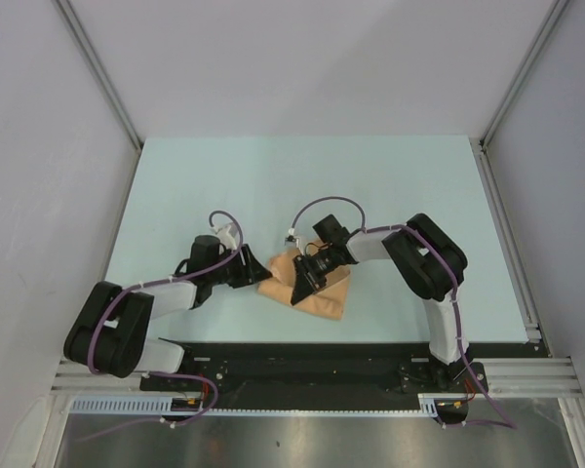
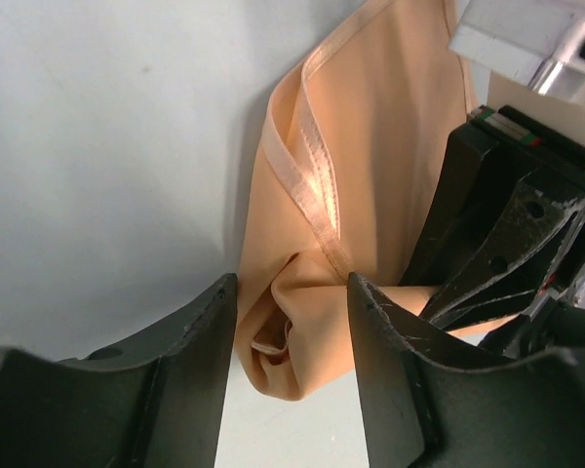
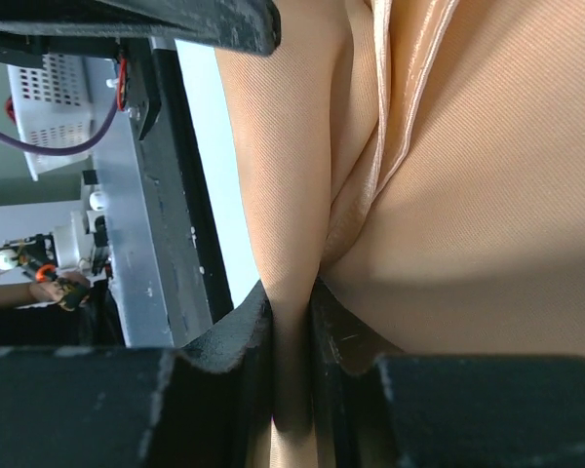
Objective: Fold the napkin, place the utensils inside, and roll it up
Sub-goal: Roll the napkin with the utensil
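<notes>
The peach-orange napkin (image 1: 317, 291) lies bunched and partly rolled on the pale table, between my two grippers. My left gripper (image 1: 256, 270) is at its left end. In the left wrist view the left gripper (image 2: 291, 322) stands open, with the rolled end of the napkin (image 2: 302, 331) between its jaws and gaps on both sides. My right gripper (image 1: 307, 278) is on top of the napkin. In the right wrist view the right gripper (image 3: 291, 302) is shut on a pinched fold of the napkin (image 3: 487, 195). The orange-red utensil is hidden.
The pale green table (image 1: 302, 185) extends far behind the napkin, with white walls on three sides. A black rail (image 1: 302, 356) runs along the near edge by the arm bases. The right gripper is close to the left gripper.
</notes>
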